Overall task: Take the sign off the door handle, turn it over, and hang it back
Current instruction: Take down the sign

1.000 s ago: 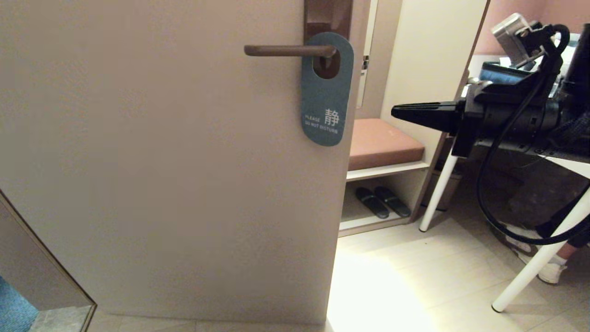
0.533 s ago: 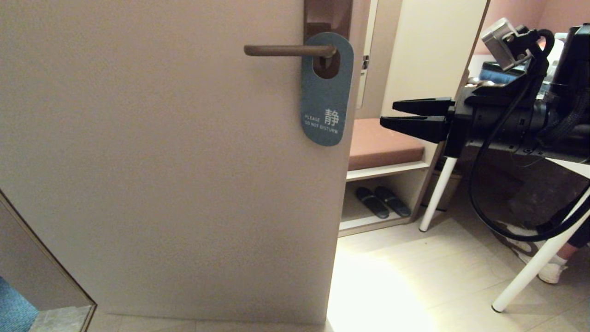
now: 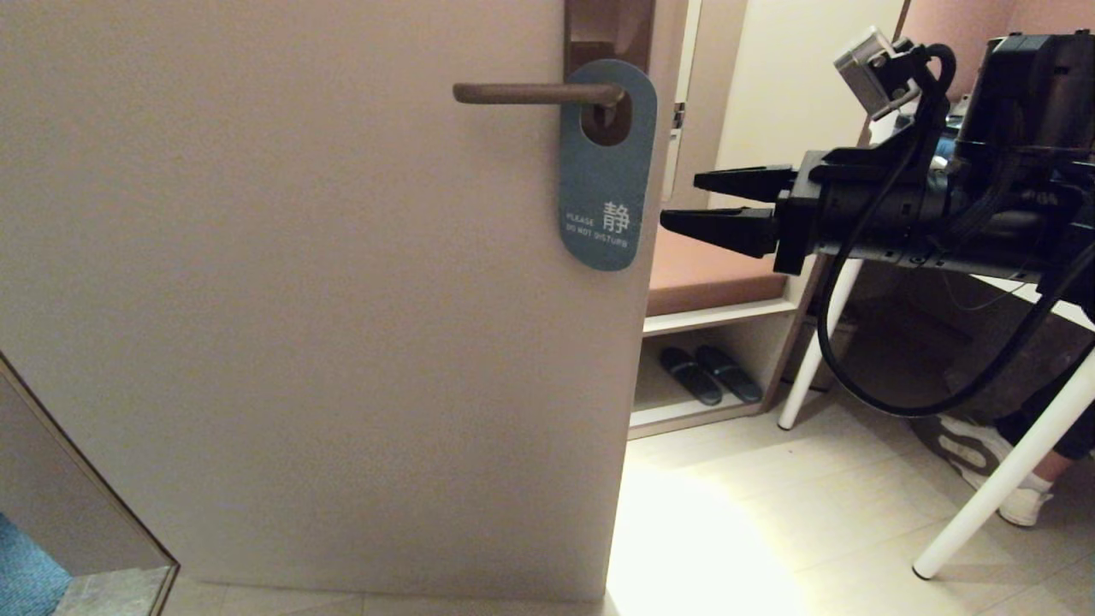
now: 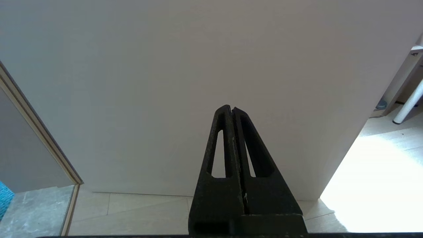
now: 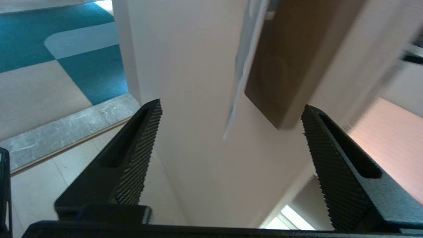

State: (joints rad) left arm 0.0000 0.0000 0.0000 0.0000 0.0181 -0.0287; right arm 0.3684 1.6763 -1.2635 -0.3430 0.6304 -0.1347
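Observation:
The sign (image 3: 606, 175) hangs blue side out on the door handle (image 3: 530, 92), its oval hole over the lever by the brown backplate (image 3: 607, 30). My right gripper (image 3: 680, 201) is open and empty, pointing at the door's edge, just right of the sign's lower half and apart from it. In the right wrist view the sign (image 5: 243, 66) shows edge-on beside the backplate (image 5: 281, 62), ahead of my open right gripper (image 5: 231, 110). My left gripper (image 4: 230, 108) is shut and empty, low before the door; it does not show in the head view.
The pale door (image 3: 299, 299) fills the left and middle. Right of its edge are a bench with a brown cushion (image 3: 710, 278), slippers (image 3: 710, 375) below it, white table legs (image 3: 1001, 479), and a person's shoe (image 3: 975, 449). A doorframe (image 3: 85, 462) is at lower left.
My right gripper has moved left toward the sign and has opened from shut. The sign and handle have not moved.

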